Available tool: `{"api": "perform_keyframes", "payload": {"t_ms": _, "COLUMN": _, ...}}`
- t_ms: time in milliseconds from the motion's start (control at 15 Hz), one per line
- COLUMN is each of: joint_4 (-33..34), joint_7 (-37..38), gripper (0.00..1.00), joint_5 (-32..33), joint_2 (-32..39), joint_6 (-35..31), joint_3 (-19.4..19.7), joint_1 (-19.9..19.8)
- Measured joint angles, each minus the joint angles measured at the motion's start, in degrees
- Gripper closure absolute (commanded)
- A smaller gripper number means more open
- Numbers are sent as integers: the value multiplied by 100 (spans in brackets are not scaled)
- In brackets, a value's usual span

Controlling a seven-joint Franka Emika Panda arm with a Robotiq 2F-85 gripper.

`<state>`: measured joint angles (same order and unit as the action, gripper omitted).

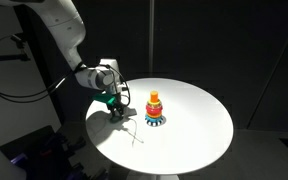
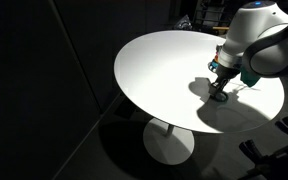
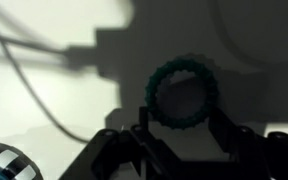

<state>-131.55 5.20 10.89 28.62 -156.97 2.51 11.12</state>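
My gripper (image 1: 115, 111) is low over the white round table (image 1: 194, 125), just left of a ring-stacking toy (image 1: 154, 108) with red, orange and yellow rings on a striped blue-white base. In the wrist view a dark teal ring (image 3: 181, 95) lies flat on the table in the arm's shadow. It sits just ahead of and between my two open fingers (image 3: 184, 135), and they do not touch it. The toy's striped base shows at the lower left corner of the wrist view (image 3: 4, 162). My gripper also shows in an exterior view (image 2: 218, 95), close to the tabletop.
A thin shadow of the arm's cable (image 1: 134, 136) lies on the table in front of the gripper and curves across the wrist view (image 3: 34, 90). The table stands on a single pedestal (image 2: 169, 140) with dark surroundings. Its edge is close behind the gripper (image 1: 92, 125).
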Motion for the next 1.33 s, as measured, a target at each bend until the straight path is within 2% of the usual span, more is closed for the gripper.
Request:
{"api": "perform_keyframes", "payload": {"t_ms": 467, "joint_4": 79, "joint_7": 33, "gripper": 62, "joint_5": 0, "joint_2": -446, "joint_6": 161, "joint_3": 248, "joint_1": -2}}
{"api": "perform_keyframes", "payload": {"t_ms": 1067, "joint_4": 606, "joint_7": 17, "gripper": 62, "joint_5": 21, "joint_2": -1467, "joint_6": 1642, "joint_3": 288, "joint_1": -342}}
{"api": "perform_keyframes", "payload": {"t_ms": 1333, "joint_4": 871, "joint_7": 17, "gripper": 62, "joint_5": 161, "joint_2": -1655, "joint_6": 2016, "joint_3": 295, "joint_1": -603}}
